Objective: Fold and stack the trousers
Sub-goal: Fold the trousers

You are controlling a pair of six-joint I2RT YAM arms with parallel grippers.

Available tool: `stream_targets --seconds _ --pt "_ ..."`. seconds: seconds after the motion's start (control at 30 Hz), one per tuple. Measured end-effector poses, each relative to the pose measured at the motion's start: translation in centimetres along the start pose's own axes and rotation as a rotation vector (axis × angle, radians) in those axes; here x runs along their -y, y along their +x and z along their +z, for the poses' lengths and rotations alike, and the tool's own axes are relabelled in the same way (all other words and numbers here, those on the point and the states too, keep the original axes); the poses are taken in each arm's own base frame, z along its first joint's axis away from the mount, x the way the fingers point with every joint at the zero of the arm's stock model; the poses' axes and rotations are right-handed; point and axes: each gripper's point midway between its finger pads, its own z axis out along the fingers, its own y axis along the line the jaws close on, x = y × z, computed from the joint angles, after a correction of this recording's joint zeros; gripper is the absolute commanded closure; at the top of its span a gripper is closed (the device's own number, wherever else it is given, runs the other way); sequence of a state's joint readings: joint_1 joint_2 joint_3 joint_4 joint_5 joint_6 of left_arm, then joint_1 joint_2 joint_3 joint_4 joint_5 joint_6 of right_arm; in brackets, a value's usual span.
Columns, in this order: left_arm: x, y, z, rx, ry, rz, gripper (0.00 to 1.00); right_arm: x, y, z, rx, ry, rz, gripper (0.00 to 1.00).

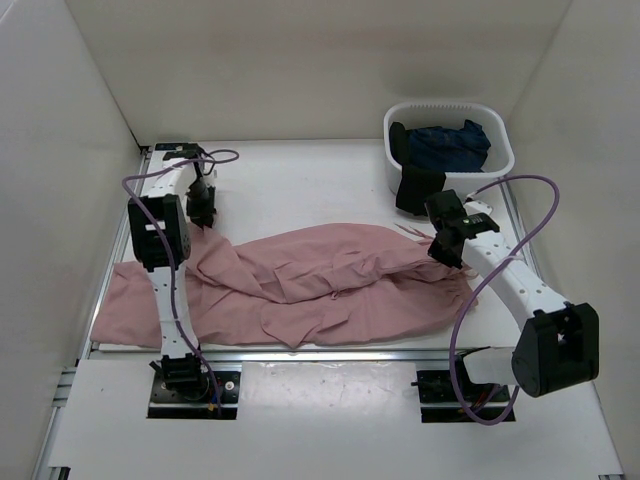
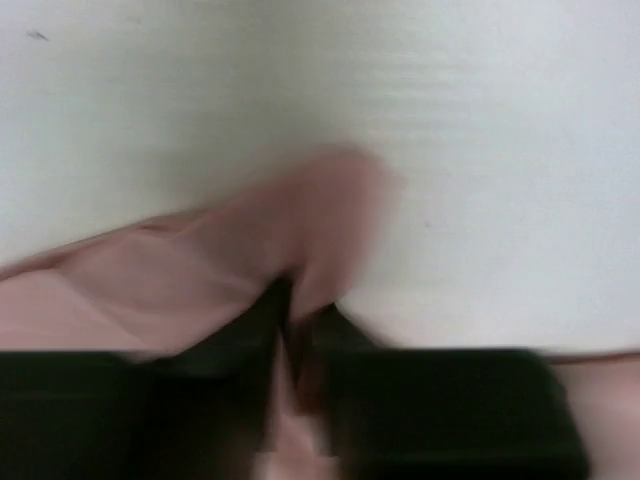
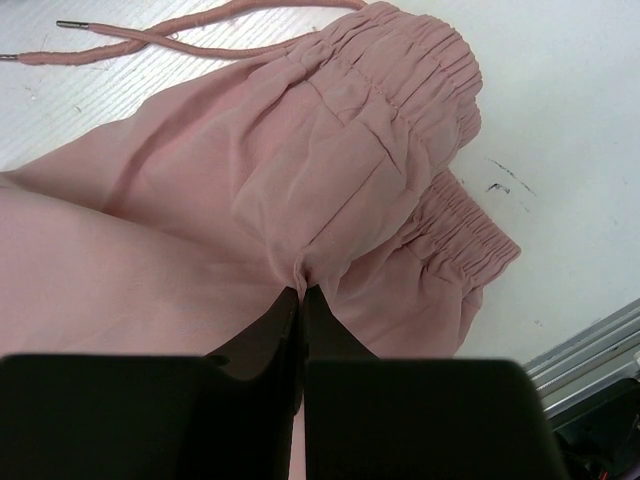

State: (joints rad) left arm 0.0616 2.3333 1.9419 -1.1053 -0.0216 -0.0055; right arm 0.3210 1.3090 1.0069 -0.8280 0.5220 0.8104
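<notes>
The trousers (image 1: 330, 285) are lying unfolded and rumpled across the counter (image 1: 300, 190). Their legs are reaching to its left edge, and the gathered waistband (image 3: 420, 60) is sitting at the right with its cords (image 3: 150, 40) trailing on the bare surface. The right fingers (image 3: 265, 335) are pressing together on a pucker of cloth just below the waistband. The left fingers (image 2: 345, 345) are pinching a raised ridge of leg fabric (that view is blurred, so I am judging by the pink showing between them). No fold is showing yet, so this is looking like the opening grip. All the folding and stacking is waiting to be done. A white basket (image 1: 495, 165) holding dark clothes (image 1: 450, 145) is standing at the far right.
</notes>
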Motion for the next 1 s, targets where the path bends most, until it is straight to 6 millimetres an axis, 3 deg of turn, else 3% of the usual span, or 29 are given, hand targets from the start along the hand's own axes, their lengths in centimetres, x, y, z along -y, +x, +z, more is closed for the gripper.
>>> stream_targets --seconds 0.13,0.27,0.37,0.47,0.53,0.6,0.63,0.7,0.73,0.8,1.0 --pt "0.6 0.2 -0.3 -0.031 0.035 0.008 0.86 -0.2 -0.1 0.5 -0.002 0.006 -0.004 1.00" --pt "-1.0 -3.6 -2.0 0.070 -0.020 -0.010 0.86 -0.7 -2.2 1.3 -0.003 0.028 0.018 1.00" --pt "-4.8 -7.6 -6.3 0.254 -0.145 -0.061 0.86 -1.4 -6.4 0.9 0.048 0.005 0.092 1.00" --pt "-9.1 -8.3 -13.4 0.432 -0.255 -0.146 0.86 -1.2 -9.3 -0.4 0.111 -0.030 0.153 1.00" --pt "-11.3 -6.2 -18.2 0.512 -0.300 -0.201 0.86 -1.0 -9.5 -1.6 0.126 -0.066 0.174 1.00" --pt "-13.2 -2.4 -22.2 0.569 -0.347 -0.259 0.86 -0.6 -8.6 -2.9 0.130 -0.110 0.191 1.00" --pt "-14.0 -0.2 -23.7 0.588 -0.367 -0.287 0.86 -0.3 -7.8 -3.4 0.126 -0.132 0.202 1.00" --pt "-14.9 3.8 -24.6 0.592 -0.396 -0.328 0.86 0.9 -5.2 -3.9 0.100 -0.161 0.221 1.00" --pt "-15.3 6.0 -24.2 0.573 -0.408 -0.347 0.86 1.7 -3.7 -3.9 0.080 -0.164 0.230 1.00" --pt "-15.8 10.2 -21.7 0.495 -0.424 -0.376 0.86 3.2 -0.5 -3.5 0.037 -0.161 0.239 1.00" --pt "-16.6 23.9 -10.0 0.090 -0.464 -0.469 0.86 6.7 7.7 -0.9 -0.123 -0.088 0.222 1.00"
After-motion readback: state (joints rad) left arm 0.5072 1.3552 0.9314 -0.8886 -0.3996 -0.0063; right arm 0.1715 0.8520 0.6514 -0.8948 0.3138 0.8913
